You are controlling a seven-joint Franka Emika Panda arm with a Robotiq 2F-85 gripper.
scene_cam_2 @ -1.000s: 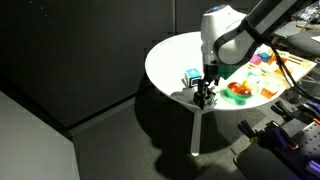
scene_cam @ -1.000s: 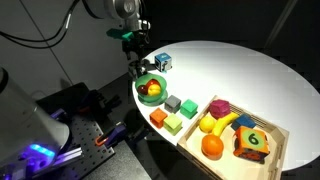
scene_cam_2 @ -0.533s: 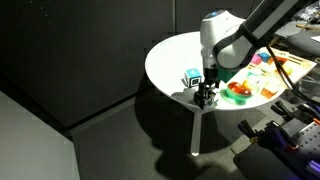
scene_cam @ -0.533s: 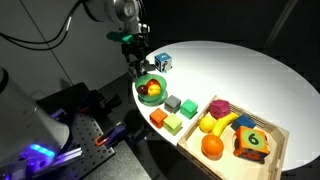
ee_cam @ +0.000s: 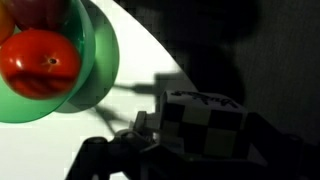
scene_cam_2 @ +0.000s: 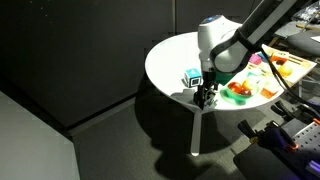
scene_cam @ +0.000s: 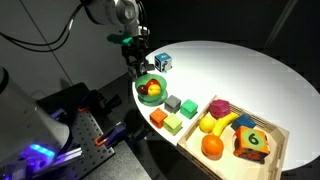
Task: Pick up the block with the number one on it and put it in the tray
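Note:
The block with the number one (ee_cam: pixel 205 120) is a dark cube with black-and-white checked faces. In the wrist view it fills the lower middle, right between the jaws of my gripper (ee_cam: pixel 205 152), which stand open on either side of it. In both exterior views the gripper (scene_cam: pixel 137 64) (scene_cam_2: pixel 205 95) is down at the table's edge, beside the blue-and-white cube (scene_cam: pixel 161 61), and it hides the block. The light wooden tray (scene_cam: pixel 270 124) lies at the opposite end of the table, far from the gripper.
A green bowl (scene_cam: pixel 150 88) (ee_cam: pixel 95 60) holding red fruit (ee_cam: pixel 40 62) sits just beside the gripper. Loose coloured blocks (scene_cam: pixel 172 112) lie between bowl and tray. The tray holds a banana, an orange and the orange block marked 6 (scene_cam: pixel 251 141). The table edge is close.

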